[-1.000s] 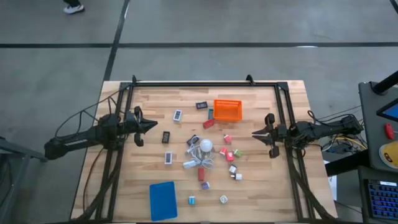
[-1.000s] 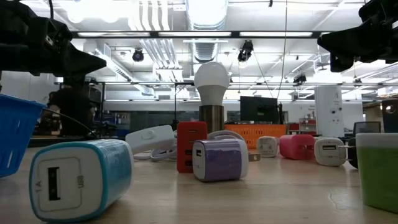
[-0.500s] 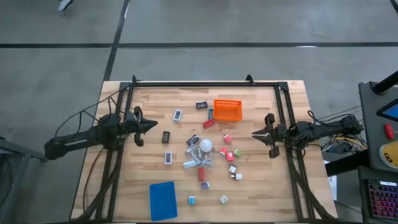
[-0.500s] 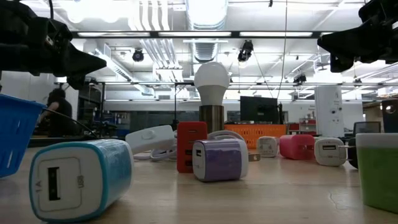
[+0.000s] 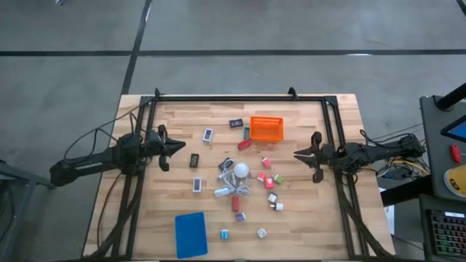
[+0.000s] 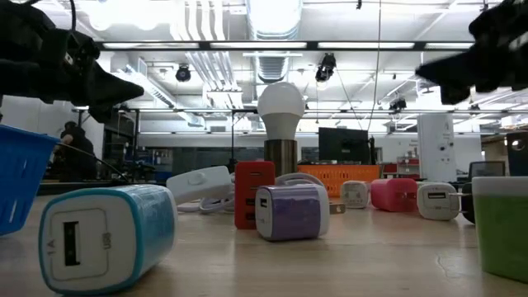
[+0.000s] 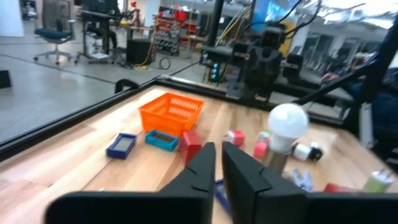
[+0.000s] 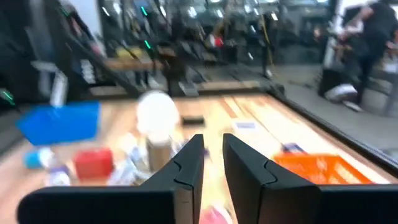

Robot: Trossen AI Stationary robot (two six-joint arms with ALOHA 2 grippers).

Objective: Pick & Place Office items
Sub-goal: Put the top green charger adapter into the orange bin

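Both arms have edged slightly since a second ago, the right gripper (image 5: 297,155) creeping a touch toward the table's middle and the left gripper (image 5: 180,146) shifting a little too, while every item on the table lies where it lay. Each gripper's fingers are drawn nearly together with only a thin slit between them, grasping nothing, and each hangs above the wood clear of all pieces.

Bare planks lie under and ahead of both grippers. Nearest the left one is a dark flat rectangle (image 5: 194,160); the orange basket lies nearest the right.

The office items (image 5: 247,185) are scattered across the middle of the wooden table (image 5: 306,218), clustered around an upright white bulb (image 5: 240,172) with its cord. An orange basket (image 5: 266,128) sits toward the far edge, with a dark labelled piece (image 5: 236,123) just beside it. A blue basket (image 5: 191,234) rests near the front edge, well apart from the cluster.

A black frame rail (image 5: 240,97) runs along the far edge, and side rails border the open ends of the table
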